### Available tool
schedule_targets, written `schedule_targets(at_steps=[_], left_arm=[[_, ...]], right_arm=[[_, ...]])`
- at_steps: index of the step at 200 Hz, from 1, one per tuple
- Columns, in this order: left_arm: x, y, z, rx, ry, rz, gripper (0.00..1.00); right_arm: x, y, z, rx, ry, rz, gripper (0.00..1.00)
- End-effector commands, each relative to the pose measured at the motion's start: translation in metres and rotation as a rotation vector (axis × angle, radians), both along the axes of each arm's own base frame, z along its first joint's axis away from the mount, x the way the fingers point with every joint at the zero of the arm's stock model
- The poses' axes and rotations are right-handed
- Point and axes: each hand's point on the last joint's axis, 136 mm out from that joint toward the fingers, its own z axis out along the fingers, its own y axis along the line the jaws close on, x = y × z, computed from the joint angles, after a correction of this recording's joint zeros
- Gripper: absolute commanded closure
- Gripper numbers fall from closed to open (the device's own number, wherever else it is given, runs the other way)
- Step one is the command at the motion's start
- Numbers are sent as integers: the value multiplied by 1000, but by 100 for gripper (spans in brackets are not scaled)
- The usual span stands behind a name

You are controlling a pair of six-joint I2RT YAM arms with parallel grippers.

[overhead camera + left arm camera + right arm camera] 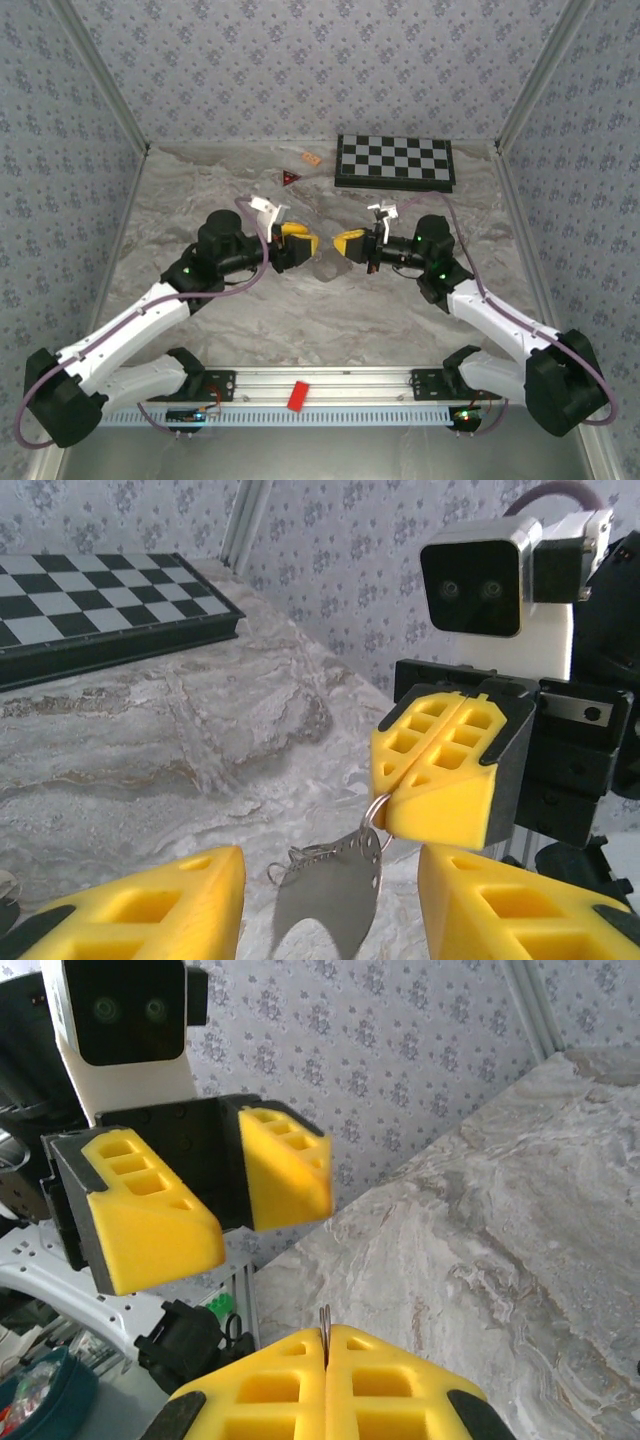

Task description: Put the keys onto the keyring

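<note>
Between the two grippers, in the air above the middle of the tabletop (330,330), hangs the keyring (335,885). It is a flat silvery plate with a notch in its lower edge, dangling from a thin wire loop. A small twist of wire sits at the plate's upper left corner. The loop is nipped between the fingers of the right gripper (403,795), which are pressed flat together. In the right wrist view only a sliver of metal stands up out of their seam.

The left gripper (222,1200) faces it head-on with its fingers spread. They stand to either side of the hanging plate without touching it and hold nothing. I cannot tell where the keys are. A small dark and silvery thing at the lower left edge of the left wrist view is cut off too much to name.

Farther back on the tabletop lie a chessboard (394,162), a red triangle (291,178) and an orange chip (312,158), all well apart from the work.

The step in hand looks like passing the ring from the right gripper to the left. The ring is secured, but no key is held. The next move probably calls for the left fingers to close on the hanging plate. They must then hold it while the right grip lets go of the thin loop.
</note>
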Motion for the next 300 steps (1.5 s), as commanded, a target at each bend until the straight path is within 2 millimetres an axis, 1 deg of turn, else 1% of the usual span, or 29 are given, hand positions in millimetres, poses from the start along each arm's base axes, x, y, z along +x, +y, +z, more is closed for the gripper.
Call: schedule_targets(at_steps=[1, 36, 67, 85, 103, 145, 205, 227, 239, 254, 260, 267, 282, 292, 300], left_arm=[[-1, 2, 18, -64, -21, 8, 53], [-2, -2, 18, -80, -13, -18, 59], [-3, -8, 24, -112, -9, -41, 61], [-2, -10, 26, -131, -6, -48, 63], [-1, -14, 27, -139, -2, -57, 63], [0, -22, 27, -151, 6, -89, 67], [-7, -35, 25, -131, 8, -160, 71], [-6, -38, 22, -116, 14, -166, 77], [-6, -38, 24, -121, 9, -170, 79], [-7, -39, 27, -130, 2, -173, 84], [-7, -38, 29, -134, -3, -173, 88], [-8, -38, 30, -137, -6, -175, 100], [-11, -38, 34, -145, -10, -184, 100], [-11, -39, 34, -146, -6, -182, 100], [-9, -38, 35, -150, -2, -168, 100]], right_arm=[[0, -3, 15, 44, -48, -30, 100], [1, -5, 22, 78, -60, -43, 100], [2, -6, 32, 123, -72, -59, 100], [1, -4, 37, 156, -59, -53, 100], [-3, -1, 41, 165, -63, -35, 100], [-5, 4, 40, 157, -58, -10, 100], [-9, 9, 38, 139, -55, 18, 100], [-9, 10, 39, 135, -57, 25, 100], [-10, 10, 37, 130, -55, 30, 100], [-11, 11, 37, 125, -56, 35, 100], [-11, 11, 35, 120, -53, 35, 100], [-11, 11, 34, 118, -49, 37, 100], [-11, 10, 33, 110, -35, 32, 100], [-10, 8, 33, 106, -27, 18, 85], [-8, 4, 33, 96, -55, -8, 81]])
